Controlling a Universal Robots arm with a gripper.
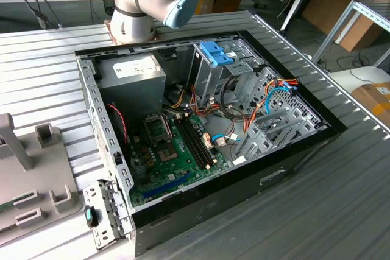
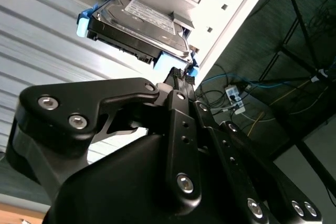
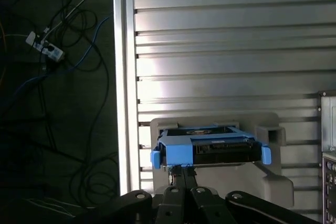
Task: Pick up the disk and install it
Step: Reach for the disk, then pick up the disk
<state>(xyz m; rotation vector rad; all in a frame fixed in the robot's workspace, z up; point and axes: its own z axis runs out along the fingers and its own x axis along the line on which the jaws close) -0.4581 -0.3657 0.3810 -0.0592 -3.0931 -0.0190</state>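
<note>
Jaws: gripper (image 3: 181,171) drawn together, with no gap showing between the tips in the first wrist view. They sit at the near edge of the blue carrier (image 3: 176,151); whether they nip its plastic cannot be told.
Disk: disk (image 3: 210,148) stands just beyond the tips, label face sideways, framed by the carrier.
Holder: grey holder (image 3: 273,182) cradles the disk and rests on the table.
Table: ribbed metal table (image 3: 220,51).
Handling (judged): stiff, dense for its bulk and sensitive to shock. The bare metal is probably slippery, and the plastic frame gives a little.
Hold (judged): the carrier's near edge or the drive's long flanks, not the label or circuit side.
Case: open computer case (image 1: 213,126) stands on the table in the exterior view, with a bare blue bracket (image 1: 214,53) atop its drive cage.
Floor: cables (image 3: 52,51) past the table's edge.
</note>
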